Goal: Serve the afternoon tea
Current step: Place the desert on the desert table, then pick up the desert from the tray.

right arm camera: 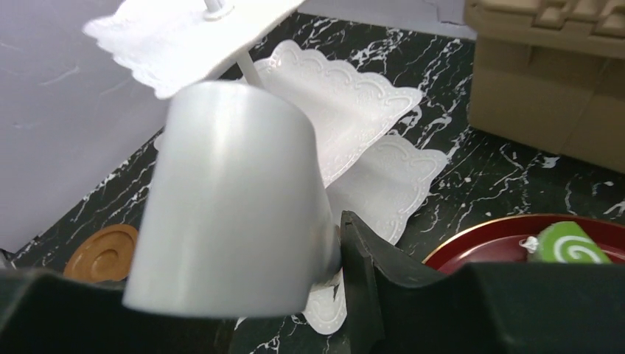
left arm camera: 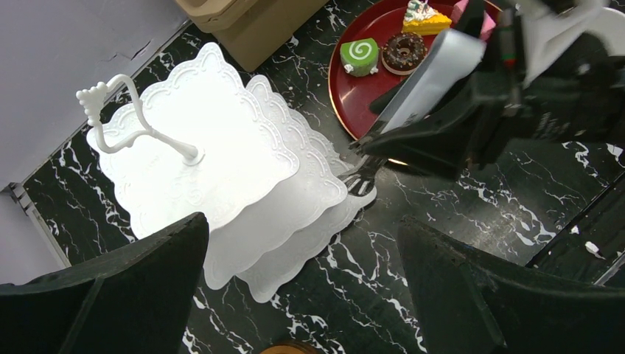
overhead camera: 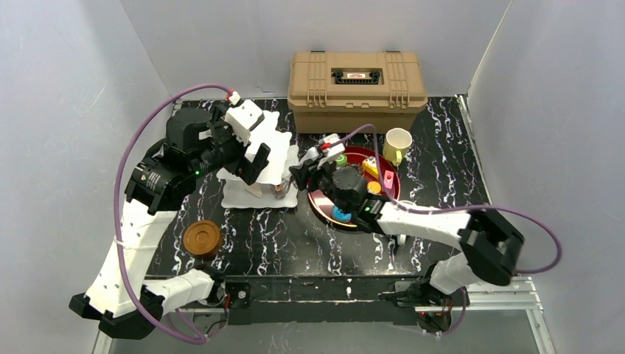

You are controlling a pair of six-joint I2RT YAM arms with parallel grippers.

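Observation:
The white three-tier stand stands at the back left; it also shows in the left wrist view and the right wrist view. My right gripper is part open around a white-handled utensil, held tilted in the air beside the stand's lower tiers. My left gripper is open and empty above the stand's near side. The toy pastries lie on the dark red tray: green roll, dark donut, yellow cake, blue donut. The cream-yellow mug stands behind the tray.
A brown coaster lies at the front left of the table. The tan case stands against the back wall. Grey walls close in both sides.

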